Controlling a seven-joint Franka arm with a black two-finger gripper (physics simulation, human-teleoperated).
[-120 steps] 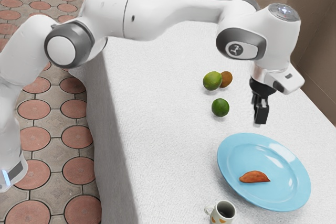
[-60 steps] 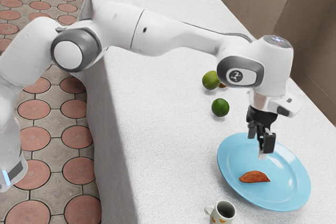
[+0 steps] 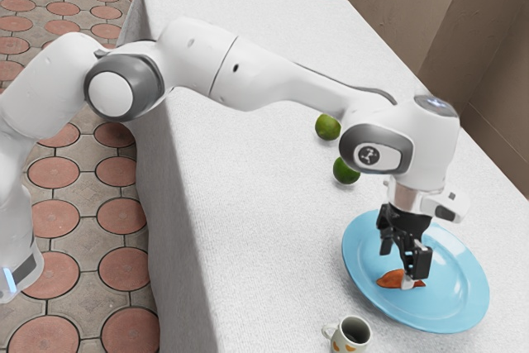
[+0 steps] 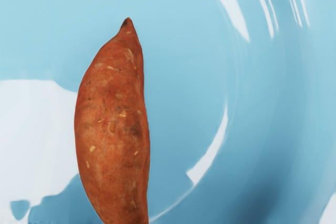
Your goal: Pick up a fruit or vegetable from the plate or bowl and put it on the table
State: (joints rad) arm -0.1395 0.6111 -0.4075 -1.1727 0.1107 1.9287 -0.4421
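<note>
Holds the end effector [image 3: 403, 264] spread low over the blue plate [image 3: 460, 279], with the sweet potato [image 3: 388, 279] close beneath, around six o'clock in the exterior view.

White-clothed table [image 3: 248, 204], blue plate [image 3: 461, 283], mug [image 3: 350, 337], two green fruits [image 3: 328, 127]

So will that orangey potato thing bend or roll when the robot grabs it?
The sweet potato probably won't bend, as it looks thick and solid. It could roll sideways on its rounded body, though its pointed tip might make it swerve.
</note>
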